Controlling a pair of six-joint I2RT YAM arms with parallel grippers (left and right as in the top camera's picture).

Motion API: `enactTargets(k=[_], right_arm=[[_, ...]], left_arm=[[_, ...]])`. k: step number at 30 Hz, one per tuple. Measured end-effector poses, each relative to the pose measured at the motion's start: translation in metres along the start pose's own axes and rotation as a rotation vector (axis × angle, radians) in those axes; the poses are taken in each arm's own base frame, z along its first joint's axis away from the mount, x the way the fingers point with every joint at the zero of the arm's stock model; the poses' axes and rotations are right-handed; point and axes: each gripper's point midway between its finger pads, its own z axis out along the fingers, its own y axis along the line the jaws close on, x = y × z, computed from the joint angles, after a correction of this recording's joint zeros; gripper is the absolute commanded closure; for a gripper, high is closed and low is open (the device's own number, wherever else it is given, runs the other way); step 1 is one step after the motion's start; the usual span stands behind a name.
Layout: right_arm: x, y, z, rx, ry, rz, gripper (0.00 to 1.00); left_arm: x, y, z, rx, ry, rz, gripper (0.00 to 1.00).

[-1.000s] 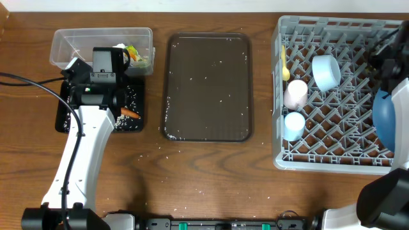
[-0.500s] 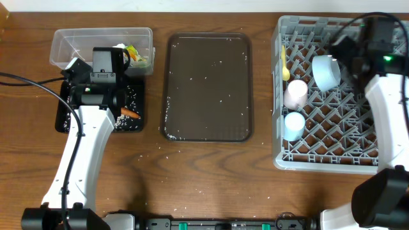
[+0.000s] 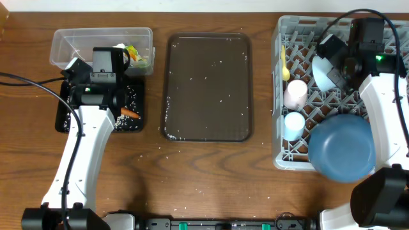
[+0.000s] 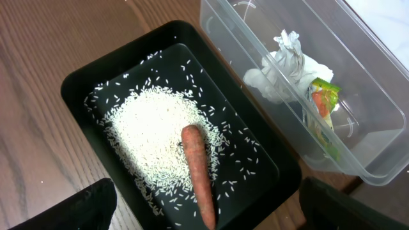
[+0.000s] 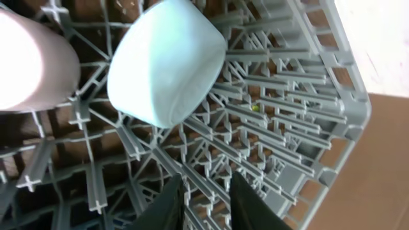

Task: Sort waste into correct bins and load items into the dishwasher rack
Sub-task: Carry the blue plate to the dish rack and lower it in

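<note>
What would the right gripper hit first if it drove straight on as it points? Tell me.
Probably the dishwasher rack: the right gripper points into its grey lattice of pegs, just beside the light blue bowl, which lies off that line in the wrist view. Depth is unclear.

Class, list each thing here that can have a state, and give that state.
Left gripper: open, empty.
Right gripper: open, empty.
Tub: unlidded, holding tissue and wrapper.
Black tray: holding rice and carrot.
Brown tray: speckled with grains.
Bowl: tilted in rack.
Pink cup: in rack.
Small cup: in rack.
Spoon: in rack, by left wall.
Plate: overhanging rack's near rim.
</note>
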Motion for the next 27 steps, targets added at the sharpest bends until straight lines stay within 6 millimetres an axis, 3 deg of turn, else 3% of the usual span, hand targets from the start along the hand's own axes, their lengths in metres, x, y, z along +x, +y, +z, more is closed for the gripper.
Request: enactTargets(k=[1,2,3,4,12,16,20,27], right_arm=[[-0.001,0.001,0.000,-0.005,-0.005,0.001,0.68],[-0.002,0.002,0.000,-0.010,-0.012,0.006,0.54],[-0.004,0.003,0.000,-0.016,-0.023,0.006,0.18],[-0.005,0.003,0.000,-0.019,-0.027,0.012,0.01],[-0.015,-0.001,-0.001,-0.015,-0.076,0.134,0.01],[-0.025,0.001,-0.018,-0.042,-0.145,0.272,0.01],[-0.037,-0.003,-0.071,-0.052,-0.284,0.472,0.01],[-0.035,-0.004,-0.219,-0.120,-0.642,0.831,0.01]], left_arm=[[0.000,0.000,0.000,0.000,0.000,0.000,0.06],[0.000,0.000,0.000,0.000,0.000,0.000,0.06],[0.000,0.000,0.000,0.000,0.000,0.000,0.07],[0.000,0.000,0.000,0.000,0.000,0.000,0.07],[0.000,0.000,0.000,0.000,0.000,0.000,0.07],[0.000,0.000,0.000,0.000,0.000,0.000,0.07],[0.000,0.000,0.000,0.000,0.000,0.000,0.07],[0.000,0.000,0.000,0.000,0.000,0.000,0.06]])
